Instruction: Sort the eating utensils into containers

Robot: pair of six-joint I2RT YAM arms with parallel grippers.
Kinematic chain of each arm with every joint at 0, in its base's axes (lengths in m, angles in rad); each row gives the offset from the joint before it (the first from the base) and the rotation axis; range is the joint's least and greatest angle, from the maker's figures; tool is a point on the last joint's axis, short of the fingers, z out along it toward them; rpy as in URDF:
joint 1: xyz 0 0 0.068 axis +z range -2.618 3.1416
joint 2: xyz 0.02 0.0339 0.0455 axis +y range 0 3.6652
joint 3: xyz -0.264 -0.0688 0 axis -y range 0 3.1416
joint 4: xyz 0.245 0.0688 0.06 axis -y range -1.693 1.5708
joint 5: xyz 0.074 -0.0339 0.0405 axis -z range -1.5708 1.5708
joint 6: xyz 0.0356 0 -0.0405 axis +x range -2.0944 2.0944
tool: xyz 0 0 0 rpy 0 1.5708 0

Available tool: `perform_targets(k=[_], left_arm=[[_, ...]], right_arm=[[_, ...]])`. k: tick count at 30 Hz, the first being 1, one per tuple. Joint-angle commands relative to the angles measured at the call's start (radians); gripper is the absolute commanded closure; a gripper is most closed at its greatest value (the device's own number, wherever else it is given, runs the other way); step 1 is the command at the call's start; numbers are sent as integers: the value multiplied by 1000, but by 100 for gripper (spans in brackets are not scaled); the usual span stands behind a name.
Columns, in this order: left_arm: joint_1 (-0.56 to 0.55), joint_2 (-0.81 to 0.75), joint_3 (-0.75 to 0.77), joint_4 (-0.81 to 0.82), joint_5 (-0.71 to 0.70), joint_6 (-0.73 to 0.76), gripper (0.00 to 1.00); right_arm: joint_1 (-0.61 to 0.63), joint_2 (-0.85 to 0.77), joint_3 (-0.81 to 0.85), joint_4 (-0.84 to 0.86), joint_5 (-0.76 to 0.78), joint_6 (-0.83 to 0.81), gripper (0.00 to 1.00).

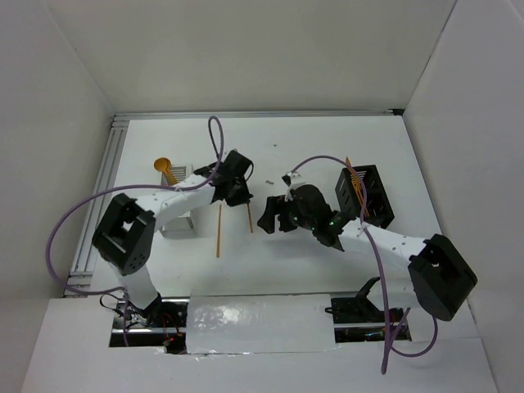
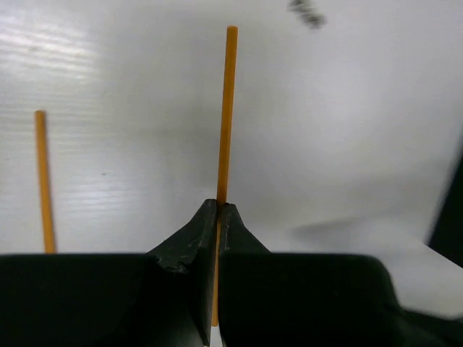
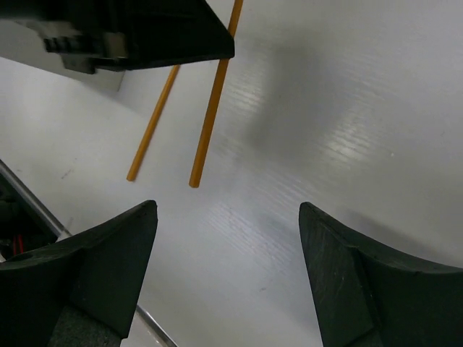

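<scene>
While the right tool (image 3: 226, 210) hangs spread wide and empty above the tabletop (image 3: 325, 108), one orange stick (image 2: 227, 108) is pinched in the clenched left tool (image 2: 217, 210), with a second stick (image 2: 43, 181) lying beside it. Pick-up is judged under way. A lift and carry to the white caddy (image 1: 178, 225) or black caddy (image 1: 378, 196) is called for next.

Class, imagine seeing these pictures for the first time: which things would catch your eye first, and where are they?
The left gripper stands out, jaws shut on a thin orange stick at mid-table, with a second stick lying to its left. At the right, a black caddy holds a bundle of orange utensils, while the right gripper hangs open near the centre.
</scene>
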State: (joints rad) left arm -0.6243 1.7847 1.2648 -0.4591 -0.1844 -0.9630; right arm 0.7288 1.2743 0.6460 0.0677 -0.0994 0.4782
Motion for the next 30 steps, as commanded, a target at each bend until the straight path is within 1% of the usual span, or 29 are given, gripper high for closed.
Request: perform_targets(k=[1, 6, 8, 11, 13, 14, 15, 19, 22, 24, 27, 28, 30], left_arm=[[-9, -145, -33, 191, 106, 46, 100], [-20, -183, -85, 258, 171, 84, 100], [-28, -223, -94, 292, 195, 92, 100], [-38, -258, -146, 355, 226, 113, 100], [-46, -275, -182, 362, 235, 119, 100], [-49, -290, -180, 372, 240, 122, 100], [-49, -306, -200, 376, 246, 122, 100], [-51, -337, -235, 399, 260, 115, 100], [-49, -364, -240, 413, 276, 110, 100], [-51, -372, -237, 419, 287, 122, 100], [-52, -380, -235, 419, 298, 122, 100], [-54, -387, -234, 422, 298, 122, 100], [-54, -392, -271, 442, 310, 124, 100]], right_arm=[[37, 36, 1, 181, -15, 76, 15], [95, 79, 90, 139, 87, 19, 14], [100, 92, 99, 139, 111, 7, 14], [92, 111, 119, 115, 151, 5, 14], [89, 112, 139, 103, 190, 2, 16], [83, 112, 139, 103, 190, -1, 17], [83, 112, 139, 103, 199, -6, 21], [67, 112, 139, 103, 188, -10, 31], [60, 131, 121, 122, 178, 14, 36], [58, 135, 109, 144, 162, 26, 37], [58, 122, 83, 181, 153, 49, 44], [60, 117, 83, 194, 164, 50, 49], [60, 109, 83, 195, 191, 54, 53]])
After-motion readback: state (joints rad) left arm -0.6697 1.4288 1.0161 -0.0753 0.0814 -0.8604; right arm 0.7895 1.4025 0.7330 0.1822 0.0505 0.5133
